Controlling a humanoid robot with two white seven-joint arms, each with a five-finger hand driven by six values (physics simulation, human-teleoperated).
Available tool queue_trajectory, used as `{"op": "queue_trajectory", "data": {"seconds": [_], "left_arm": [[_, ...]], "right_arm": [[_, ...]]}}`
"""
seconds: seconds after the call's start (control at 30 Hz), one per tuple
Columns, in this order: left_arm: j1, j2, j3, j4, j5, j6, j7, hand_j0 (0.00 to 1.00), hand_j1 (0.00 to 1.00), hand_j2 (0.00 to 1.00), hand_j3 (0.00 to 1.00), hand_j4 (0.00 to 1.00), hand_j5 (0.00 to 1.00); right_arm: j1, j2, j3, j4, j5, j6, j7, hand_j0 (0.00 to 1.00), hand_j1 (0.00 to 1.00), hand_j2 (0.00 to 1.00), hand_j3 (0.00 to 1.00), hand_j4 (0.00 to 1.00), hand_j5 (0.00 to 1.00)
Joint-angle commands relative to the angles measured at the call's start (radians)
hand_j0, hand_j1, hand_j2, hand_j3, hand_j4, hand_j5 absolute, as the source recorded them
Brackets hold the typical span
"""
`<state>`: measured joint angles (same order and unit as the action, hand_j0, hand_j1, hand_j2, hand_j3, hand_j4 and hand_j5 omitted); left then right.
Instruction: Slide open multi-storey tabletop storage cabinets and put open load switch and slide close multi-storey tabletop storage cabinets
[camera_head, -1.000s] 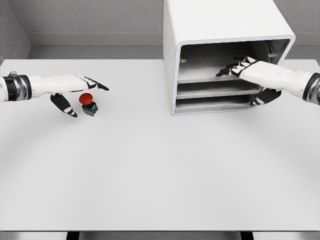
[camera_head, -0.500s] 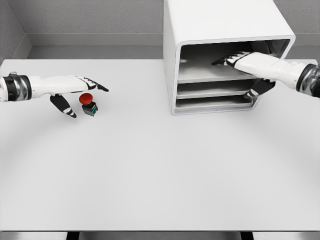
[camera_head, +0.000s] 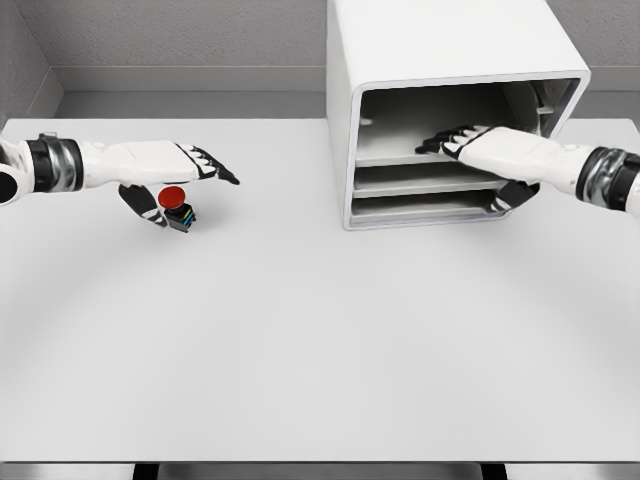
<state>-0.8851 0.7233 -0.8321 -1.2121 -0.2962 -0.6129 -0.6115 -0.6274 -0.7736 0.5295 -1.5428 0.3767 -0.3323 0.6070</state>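
Observation:
A white storage cabinet (camera_head: 440, 45) stands at the back right of the table, its front showing three grey drawer levels (camera_head: 420, 180). My right hand (camera_head: 478, 150) reaches into the top level, fingers flat and spread on the top drawer's floor, thumb hanging below by the lower right corner. The load switch (camera_head: 177, 208), a small black block with a red round cap, stands upright at the left of the table. My left hand (camera_head: 170, 170) hovers just over and behind it, fingers extended to the right, thumb down beside the red cap, not closed on it.
The white table (camera_head: 300, 330) spreads wide in front of me. A grey wall runs along the back edge, and the cabinet's body rises out of the frame's top.
My left hand has shifted right, now over the switch with the thumb near its cap. My right hand slid leftward and lower along the top drawer.

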Motion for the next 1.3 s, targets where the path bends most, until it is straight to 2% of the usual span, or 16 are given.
{"op": "queue_trajectory", "data": {"seconds": [0.0, 0.13, 0.2, 0.23, 0.4, 0.47, 0.53, 0.73, 0.8, 1.03, 1.2, 1.27], "left_arm": [[0.002, 0.005, 0.001, -0.007, -0.001, 0.002, 0.001, 0.99, 0.99, 0.99, 0.99, 0.99, 0.99], [0.002, 0.008, 0.001, -0.006, -0.003, 0.002, 0.001, 0.99, 0.99, 0.99, 0.99, 0.99, 0.99], [0.002, 0.010, 0.001, -0.006, -0.003, 0.002, 0.001, 0.99, 0.99, 0.99, 0.99, 0.99, 0.99], [0.002, 0.010, -0.001, -0.006, -0.009, 0.002, 0.001, 0.99, 0.99, 0.99, 0.99, 0.99, 0.99], [0.006, 0.010, -0.002, -0.006, -0.057, 0.002, 0.001, 0.98, 0.98, 0.98, 0.98, 0.98, 0.98], [0.011, 0.010, -0.005, -0.001, -0.063, 0.002, 0.001, 0.97, 0.97, 0.97, 0.97, 0.97, 0.97], [0.012, 0.010, -0.005, -0.001, -0.067, 0.002, 0.001, 0.97, 0.97, 0.97, 0.97, 0.97, 0.97], [0.009, 0.015, -0.005, -0.001, -0.100, 0.002, 0.001, 0.97, 0.97, 0.97, 0.97, 0.97, 0.97], [0.005, 0.015, -0.005, 0.000, -0.113, 0.002, 0.001, 0.97, 0.97, 0.97, 0.97, 0.97, 0.97], [0.003, 0.013, -0.004, 0.028, -0.126, 0.002, 0.001, 0.95, 0.95, 0.95, 0.95, 0.95, 0.95], [0.005, 0.002, -0.004, 0.054, -0.141, 0.002, 0.001, 0.93, 0.93, 0.93, 0.93, 0.93, 0.93], [0.006, -0.004, -0.004, 0.059, -0.144, 0.002, 0.001, 0.92, 0.92, 0.92, 0.92, 0.92, 0.92]], "right_arm": [[0.006, -0.041, 0.003, -0.059, -0.039, -0.016, 0.004, 1.00, 1.00, 1.00, 1.00, 1.00, 1.00], [0.018, -0.046, 0.003, -0.077, -0.039, -0.017, 0.004, 1.00, 1.00, 1.00, 1.00, 1.00, 1.00], [0.040, -0.104, -0.019, -0.138, -0.041, -0.017, 0.004, 1.00, 1.00, 1.00, 1.00, 1.00, 1.00], [0.066, -0.105, -0.051, -0.146, -0.041, -0.028, 0.004, 1.00, 1.00, 1.00, 1.00, 1.00, 1.00], [0.084, -0.113, -0.055, -0.171, -0.041, -0.057, 0.004, 1.00, 1.00, 1.00, 1.00, 1.00, 1.00], [0.106, -0.136, -0.072, -0.194, -0.041, -0.062, 0.004, 1.00, 1.00, 1.00, 1.00, 1.00, 1.00], [0.144, -0.138, -0.109, -0.195, -0.041, -0.090, 0.004, 1.00, 1.00, 1.00, 1.00, 1.00, 1.00], [0.170, -0.162, -0.121, -0.209, -0.041, -0.116, 0.004, 1.00, 1.00, 1.00, 1.00, 1.00, 1.00], [0.198, -0.173, -0.144, -0.210, -0.041, -0.133, 0.004, 1.00, 1.00, 1.00, 1.00, 1.00, 1.00], [0.247, -0.196, -0.178, -0.212, -0.041, -0.183, 0.004, 1.00, 1.00, 1.00, 1.00, 1.00, 1.00], [0.316, -0.207, -0.246, -0.212, -0.044, -0.237, 0.004, 1.00, 1.00, 1.00, 1.00, 1.00, 1.00], [0.319, -0.208, -0.255, -0.214, -0.047, -0.240, 0.004, 1.00, 1.00, 1.00, 1.00, 1.00, 1.00]]}}
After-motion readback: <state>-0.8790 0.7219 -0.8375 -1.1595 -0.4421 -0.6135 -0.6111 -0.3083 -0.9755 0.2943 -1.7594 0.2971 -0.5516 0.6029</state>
